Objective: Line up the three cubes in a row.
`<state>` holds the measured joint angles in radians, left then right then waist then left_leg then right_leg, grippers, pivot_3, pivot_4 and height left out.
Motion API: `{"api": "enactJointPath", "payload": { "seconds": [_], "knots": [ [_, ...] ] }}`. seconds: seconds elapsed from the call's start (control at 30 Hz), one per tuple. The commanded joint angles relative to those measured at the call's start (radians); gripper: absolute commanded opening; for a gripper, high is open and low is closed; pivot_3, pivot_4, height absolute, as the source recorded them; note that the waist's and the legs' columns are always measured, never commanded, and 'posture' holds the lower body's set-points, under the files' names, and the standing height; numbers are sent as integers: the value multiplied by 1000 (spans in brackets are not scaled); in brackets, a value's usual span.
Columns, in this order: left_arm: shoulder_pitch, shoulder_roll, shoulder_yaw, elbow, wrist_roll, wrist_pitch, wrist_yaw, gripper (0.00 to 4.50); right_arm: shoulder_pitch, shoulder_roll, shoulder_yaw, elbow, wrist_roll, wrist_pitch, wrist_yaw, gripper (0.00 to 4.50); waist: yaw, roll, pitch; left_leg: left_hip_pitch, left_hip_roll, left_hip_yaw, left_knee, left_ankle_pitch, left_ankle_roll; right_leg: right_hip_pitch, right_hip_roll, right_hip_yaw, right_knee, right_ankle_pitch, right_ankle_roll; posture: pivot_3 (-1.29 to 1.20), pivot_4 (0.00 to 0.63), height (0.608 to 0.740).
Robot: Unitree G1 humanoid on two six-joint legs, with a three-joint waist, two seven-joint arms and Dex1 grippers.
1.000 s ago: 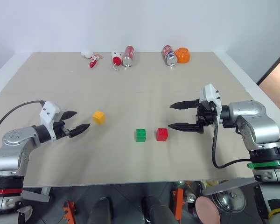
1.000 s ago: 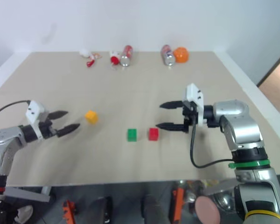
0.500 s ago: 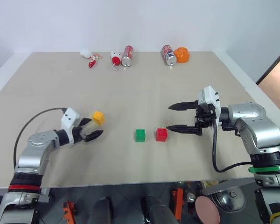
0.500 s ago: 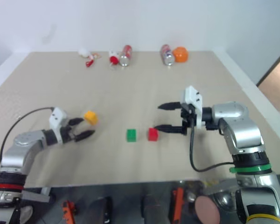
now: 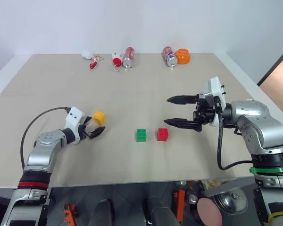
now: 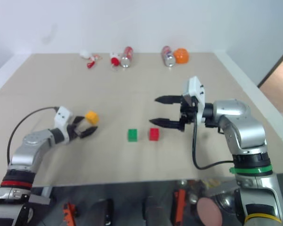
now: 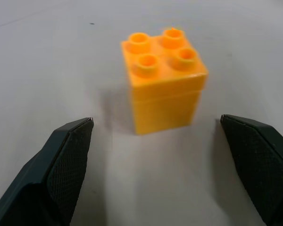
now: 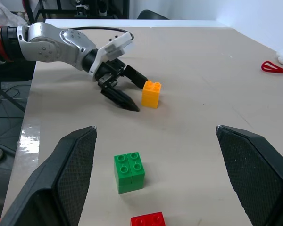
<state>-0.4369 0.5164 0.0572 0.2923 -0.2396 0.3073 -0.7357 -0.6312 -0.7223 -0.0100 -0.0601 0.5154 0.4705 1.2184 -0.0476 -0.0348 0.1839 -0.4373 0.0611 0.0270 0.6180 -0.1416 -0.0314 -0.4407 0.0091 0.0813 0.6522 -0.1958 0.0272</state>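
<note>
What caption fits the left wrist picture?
Open left gripper lined up on the yellow-orange cube, not touching it.

Cut-off, hidden and unresolved parts of the scene

In the right wrist view the red cube (image 8: 147, 220) is cut by the frame edge, so that just its studded top is seen. In the left wrist view the left gripper (image 7: 165, 141) is cropped: the bases of both fingers are lost past the frame edge. At the table's 12 o'clock edge, the small white and red items (image 5: 91, 59) are too small to be identified, and the cans' labels cannot be read.
</note>
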Motion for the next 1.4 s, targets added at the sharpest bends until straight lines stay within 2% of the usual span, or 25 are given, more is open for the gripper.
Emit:
{"api": "enactJointPath", "payload": {
  "seconds": [0.03,0.17,0.27,0.43,0.5,0.6,0.7,0.83,1.03,1.2,1.4],
  "knots": [
    [-41,-12,28,7,-7,32,45,4477,-12,-12,-15,-27,11,-4,6,4186,0,0,0,0,0,0,0,0,0,0,0,0,0,0,0,0,150,740],
    [-36,-15,19,-15,-16,54,34,4477,-21,-11,-10,-19,7,-6,9,4186,0,0,0,0,0,0,0,0,0,0,0,0,0,0,0,0,150,740],
    [-14,-19,17,-42,-30,70,17,3682,-21,-12,-9,-17,5,-8,11,4186,0,0,0,0,0,0,0,0,0,0,0,0,0,0,0,0,150,740],
    [12,-13,10,-94,-49,114,-12,2115,-26,-11,-6,-5,-1,-14,15,4186,1,0,0,-2,0,0,-1,0,0,0,0,0,0,-1,1,0,150,740],
    [10,-9,4,-97,-46,133,-15,1324,-29,-9,-5,1,-4,-16,17,4186,1,0,0,-2,0,0,-1,-1,0,0,0,0,0,-1,2,0,150,740],
    [10,8,-27,-101,-35,140,-53,1287,-33,-6,-2,7,-8,-20,19,4186,1,0,0,-2,0,0,-1,-1,0,0,0,0,0,-1,2,0,150,740],
    [6,36,-68,-90,3,72,-104,1287,-34,-9,-1,4,-2,-13,29,4186,1,0,0,-1,0,0,-1,-1,-1,0,0,0,0,-1,2,0,150,740],
    [-18,76,-105,-45,12,-72,-256,1287,-22,-36,-6,-30,25,19,68,4186,2,0,0,-2,0,0,-1,-1,-1,0,0,0,0,-1,1,0,150,740],
    [-125,123,-154,93,8,-196,-519,1287,28,-89,-17,-72,37,34,105,4186,1,0,0,-2,0,0,-1,-1,-1,0,0,0,-1,-2,1,0,150,740],
    [-249,88,-188,290,44,-280,-613,1287,46,-96,-40,-96,53,49,80,4186,1,0,0,-2,0,0,0,-1,0,-1,0,0,-1,-2,1,0,150,740],
    [-316,24,-207,391,47,-353,-705,1287,90,-122,-68,-145,80,71,62,4186,1,0,0,-3,0,0,0,-1,0,-1,0,0,-1,-2,1,0,150,740]
  ]
}}
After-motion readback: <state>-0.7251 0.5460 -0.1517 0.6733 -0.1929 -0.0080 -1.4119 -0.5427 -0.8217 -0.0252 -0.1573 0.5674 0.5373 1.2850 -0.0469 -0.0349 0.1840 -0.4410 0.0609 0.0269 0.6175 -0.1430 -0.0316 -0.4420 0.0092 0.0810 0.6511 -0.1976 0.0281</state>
